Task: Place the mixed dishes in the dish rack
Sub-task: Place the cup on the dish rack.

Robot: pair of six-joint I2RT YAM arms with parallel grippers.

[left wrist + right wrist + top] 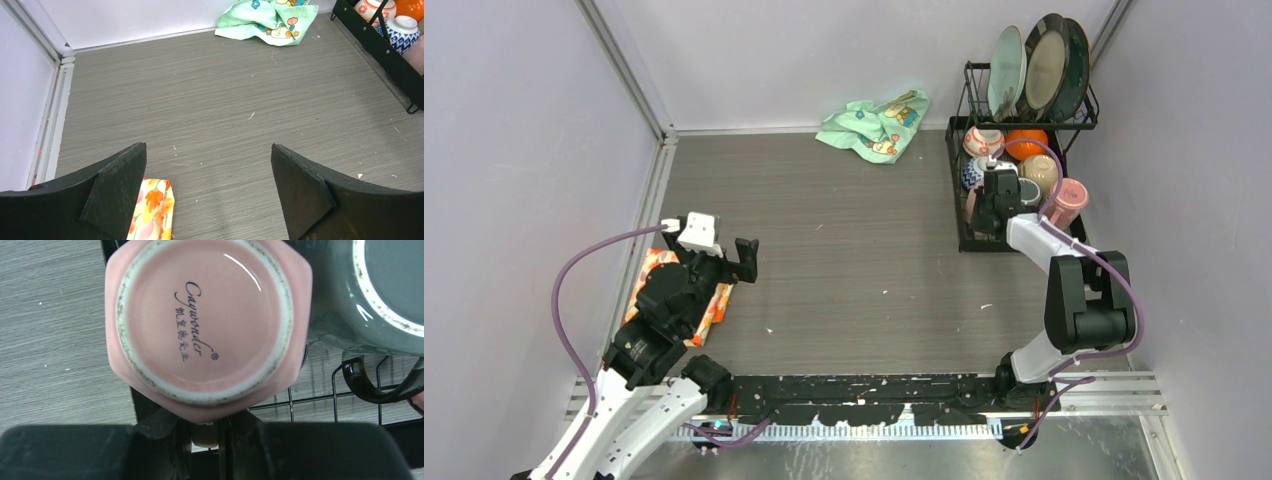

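The dish rack (964,215) stands at the back right. Its upper shelf holds three plates on edge: pale green (1006,72), dark-rimmed beige (1044,65) and dark blue-green (1076,75). Patterned bowls (981,140) lie in the lower basket. My right gripper (992,185) reaches into that basket, shut on the handle of an upside-down pink cup (205,325), which sits over the basket's left edge beside a dark green cup (370,295). The gripper hides most of the pink cup from above. My left gripper (209,170) hovers open and empty over the table at the left.
An orange floral cloth (652,285) lies under the left arm, by the left wall. A mint-green cartoon-print cloth (876,122) is crumpled at the back wall. Another pink cup (1067,203) sits at the basket's right side. Walls enclose the table on three sides.
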